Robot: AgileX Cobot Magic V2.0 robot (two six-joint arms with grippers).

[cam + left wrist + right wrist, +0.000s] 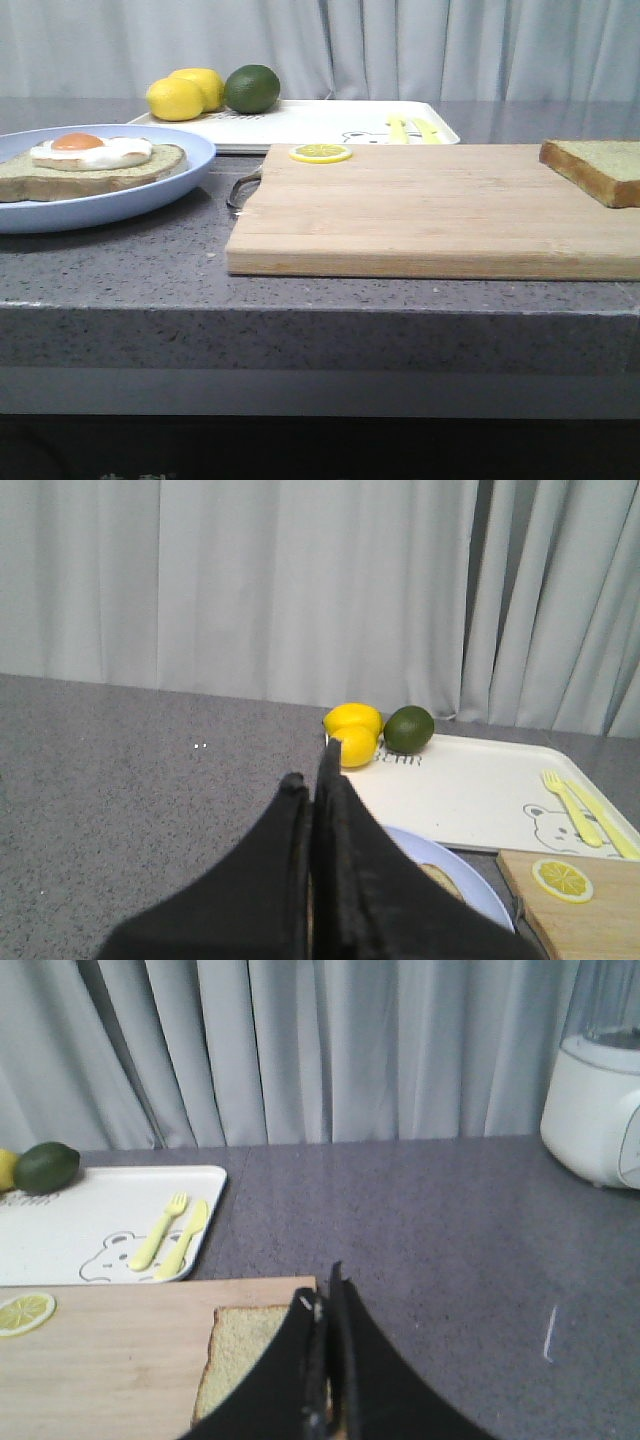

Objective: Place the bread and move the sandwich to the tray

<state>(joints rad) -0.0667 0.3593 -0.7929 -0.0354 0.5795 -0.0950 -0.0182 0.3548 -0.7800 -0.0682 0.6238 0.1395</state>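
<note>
The bread (pixel 598 168) lies flat on the right end of the wooden cutting board (pixel 430 215). In the right wrist view, my right gripper (pixel 322 1300) is shut and empty, hovering over the slice (pixel 245 1350). The sandwich (pixel 90 160), one brown-crusted slice bearing a fried egg, lies on the light-blue plate (pixel 120 205) at the left. My left gripper (pixel 312 780) is shut and empty above that plate (pixel 480 895) and hides most of it. The white tray (pixel 320 122) lies behind the board. Neither gripper shows in the front view.
Two lemons (pixel 185 95) and a lime (pixel 251 88) sit on the tray's far left corner. A yellow fork and knife (pixel 175 1235) lie on its right side. A lemon slice (pixel 320 153) rests on the board's back edge. A white blender (pixel 595 1110) stands far right.
</note>
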